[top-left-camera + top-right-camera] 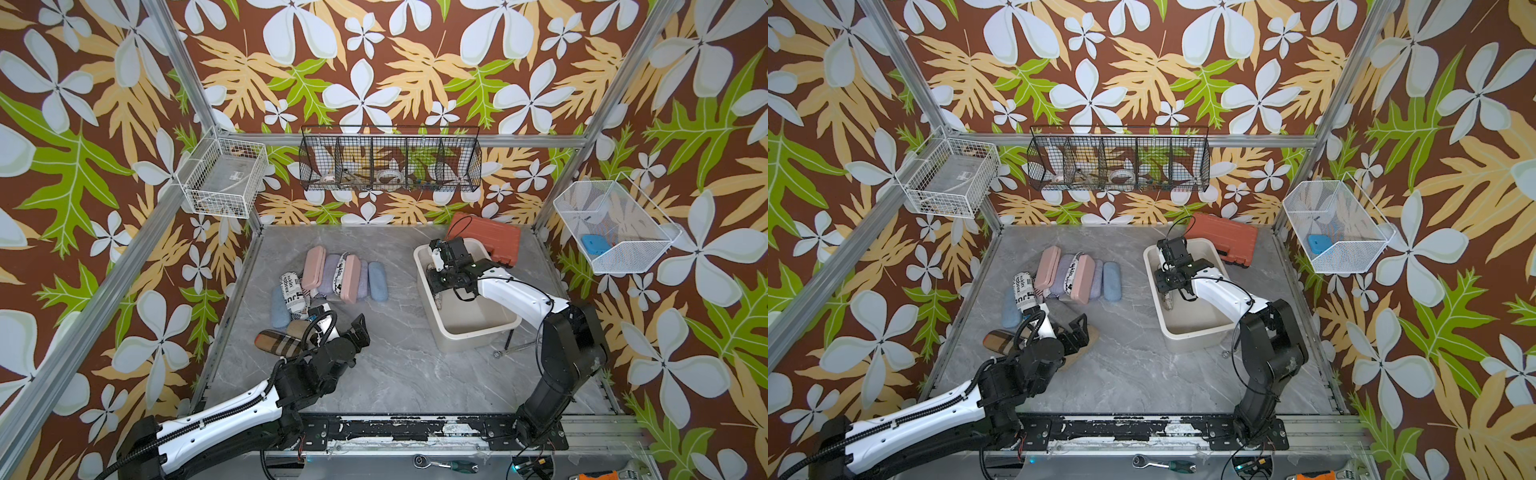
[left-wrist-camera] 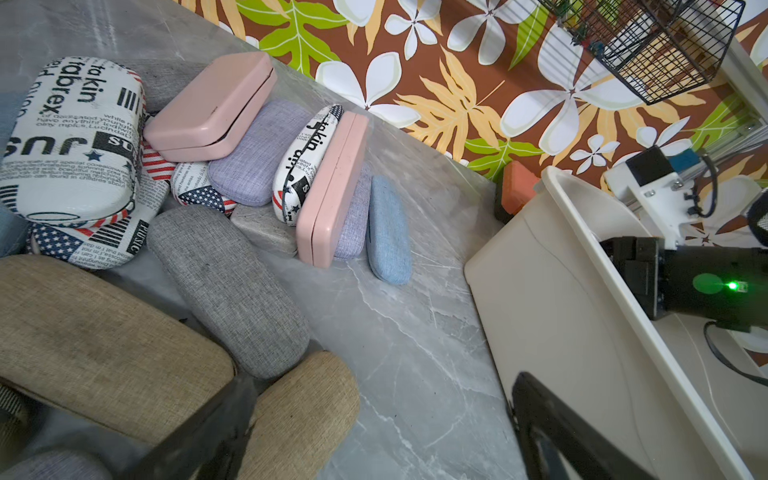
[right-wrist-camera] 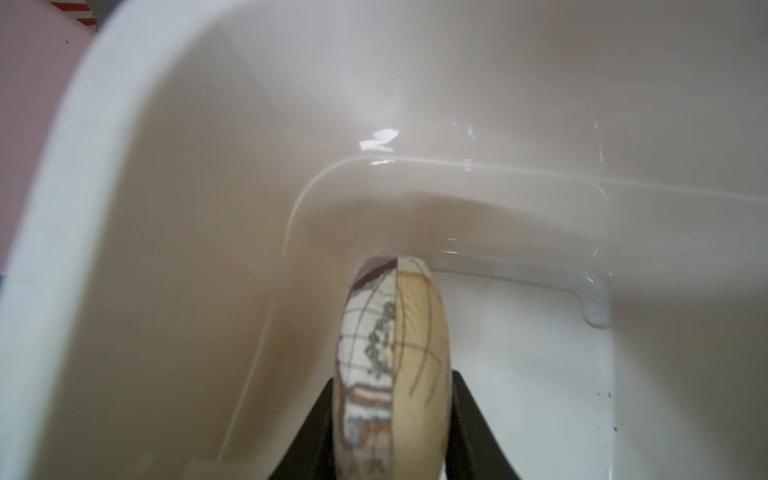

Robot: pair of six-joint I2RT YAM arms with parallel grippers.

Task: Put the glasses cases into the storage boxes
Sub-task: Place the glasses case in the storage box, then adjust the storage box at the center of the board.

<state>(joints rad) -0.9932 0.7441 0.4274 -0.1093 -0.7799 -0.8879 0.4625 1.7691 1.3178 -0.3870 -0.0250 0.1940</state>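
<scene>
Right hand [image 3: 392, 386]: closed narrowly on a patterned case [image 3: 390, 328], which is held on edge inside the tub [image 3: 166, 208].
Axis: the case's length is pointed away from the hand, toward the tub's corner.
Left hand [image 2: 380, 415]: spread wide, empty, over a tan case [image 2: 303, 399] on the bench [image 2: 415, 332].

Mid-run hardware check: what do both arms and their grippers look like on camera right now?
Both arms pair white shell links with black joints. The left arm carries a black corrugated cable conduit along its white link; the right arm has thin black cables looping loose and a green light near its wrist. The left gripper and right gripper have plain black wedge-shaped fingers.
</scene>
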